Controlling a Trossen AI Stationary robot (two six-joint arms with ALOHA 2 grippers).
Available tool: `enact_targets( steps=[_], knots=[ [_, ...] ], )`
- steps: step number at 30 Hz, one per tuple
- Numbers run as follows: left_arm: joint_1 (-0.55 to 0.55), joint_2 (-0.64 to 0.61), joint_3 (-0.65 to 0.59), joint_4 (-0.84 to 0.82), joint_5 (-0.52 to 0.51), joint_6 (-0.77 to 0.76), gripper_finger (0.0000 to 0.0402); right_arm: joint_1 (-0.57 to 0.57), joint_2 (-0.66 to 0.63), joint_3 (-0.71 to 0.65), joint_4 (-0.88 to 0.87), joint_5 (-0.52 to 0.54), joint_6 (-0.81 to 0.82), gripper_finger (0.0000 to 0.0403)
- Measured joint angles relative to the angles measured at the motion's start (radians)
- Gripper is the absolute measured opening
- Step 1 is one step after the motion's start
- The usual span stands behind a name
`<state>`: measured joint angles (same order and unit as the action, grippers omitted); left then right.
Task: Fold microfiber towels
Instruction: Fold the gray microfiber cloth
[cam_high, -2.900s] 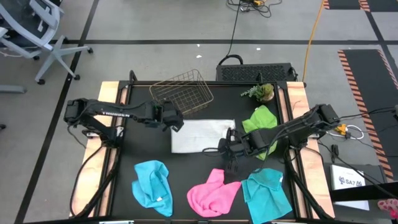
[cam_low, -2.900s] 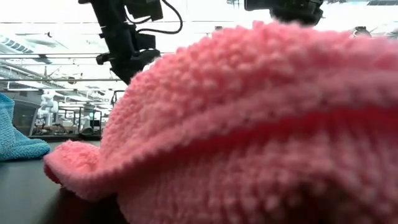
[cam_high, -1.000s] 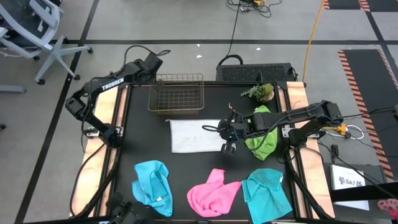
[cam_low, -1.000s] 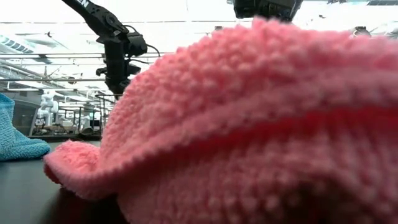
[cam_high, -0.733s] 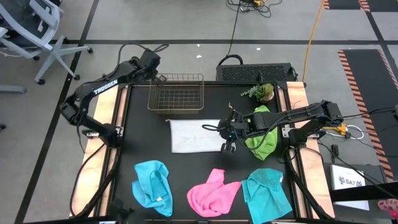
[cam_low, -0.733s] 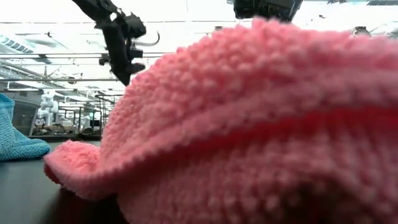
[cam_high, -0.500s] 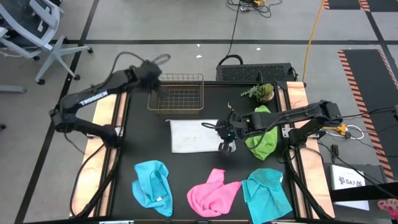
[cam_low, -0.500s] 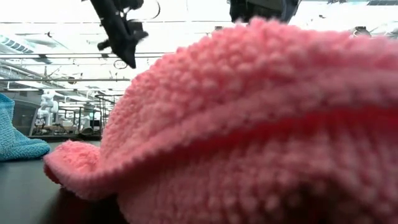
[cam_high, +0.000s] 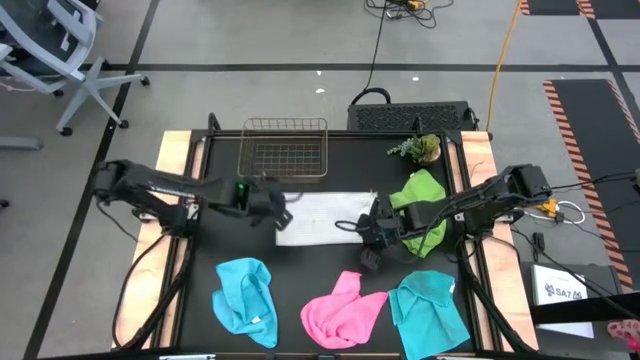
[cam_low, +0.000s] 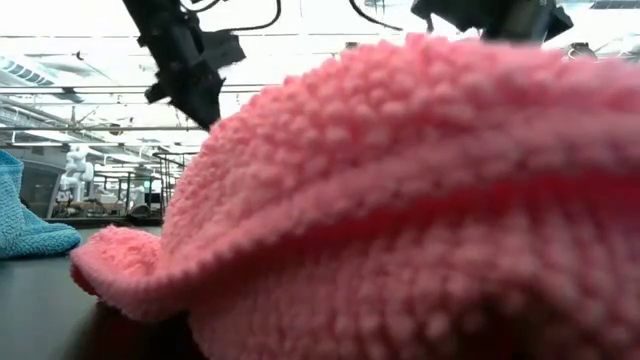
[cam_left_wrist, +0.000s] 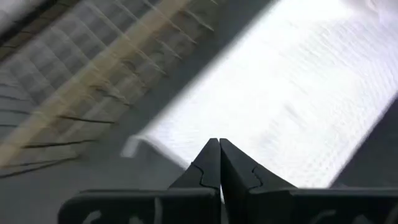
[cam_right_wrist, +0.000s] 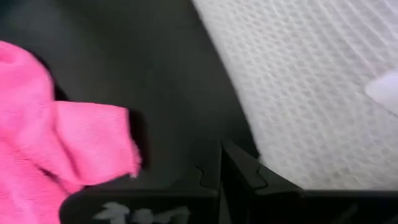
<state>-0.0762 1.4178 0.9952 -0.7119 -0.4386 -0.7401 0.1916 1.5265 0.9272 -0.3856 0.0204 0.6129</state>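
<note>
Black tabletop (cam_high: 210, 250) under both arms. White-grey towel (cam_high: 322, 217) spread flat near the centre, just in front of the copper wire basket (cam_high: 286, 150) at the far edge. Left gripper (cam_high: 281, 212) low at the towel's left edge, jaws closed tight, tips meeting over the near corner of the white-grey weave (cam_left_wrist: 298, 99) in its wrist view, nothing held between them. Right gripper (cam_high: 368, 250) at the towel's right front corner, jaws likewise closed and empty, over bare tabletop between the white-grey towel (cam_right_wrist: 311, 81) and the pink towel (cam_right_wrist: 56, 130).

Pink towel (cam_high: 342, 309) crumpled at front centre, filling most of the low view (cam_low: 420, 200). Cyan-blue towel (cam_high: 245, 297) bunched at front left, a second cyan-blue towel (cam_high: 430, 312) at front right. Lime green towel (cam_high: 420, 205) heaped right of the white-grey one, partly under the right arm. Small green plant (cam_high: 418, 149) at the far right corner, well apart from the basket.
</note>
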Motion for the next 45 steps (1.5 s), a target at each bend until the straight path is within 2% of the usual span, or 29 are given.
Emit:
enact_targets(
  steps=[9, 18, 26, 30, 35, 40, 45],
  knots=[
    [-0.119, 0.219, -0.028, 0.067, 0.019, 0.065, 0.0000, 0.013, -0.066, 0.021, -0.008, 0.015, -0.022, 0.0000],
    [-0.111, 0.385, -0.022, 0.123, 0.024, 0.049, 0.0000, 0.013, -0.160, 0.022, -0.015, 0.057, -0.004, 0.0000],
    [-0.130, 0.394, -0.023, 0.082, 0.045, -0.012, 0.0001, 0.022, -0.177, 0.022, -0.117, 0.049, 0.034, 0.0000],
    [-0.136, 0.377, -0.025, 0.077, 0.061, -0.026, 0.0001, 0.041, -0.177, 0.019, -0.211, -0.006, 0.087, 0.0000],
    [-0.133, 0.377, -0.022, 0.075, 0.061, -0.026, 0.0002, 0.084, -0.177, -0.012, -0.208, -0.023, 0.103, 0.0000],
    [-0.133, 0.377, -0.022, 0.075, 0.060, -0.025, 0.0001, 0.095, -0.176, -0.054, -0.161, -0.024, -0.001, 0.0004],
    [-0.133, 0.378, -0.022, 0.078, 0.057, -0.025, 0.0001, 0.078, -0.143, -0.058, -0.150, -0.024, -0.180, 0.0033]
  ],
)
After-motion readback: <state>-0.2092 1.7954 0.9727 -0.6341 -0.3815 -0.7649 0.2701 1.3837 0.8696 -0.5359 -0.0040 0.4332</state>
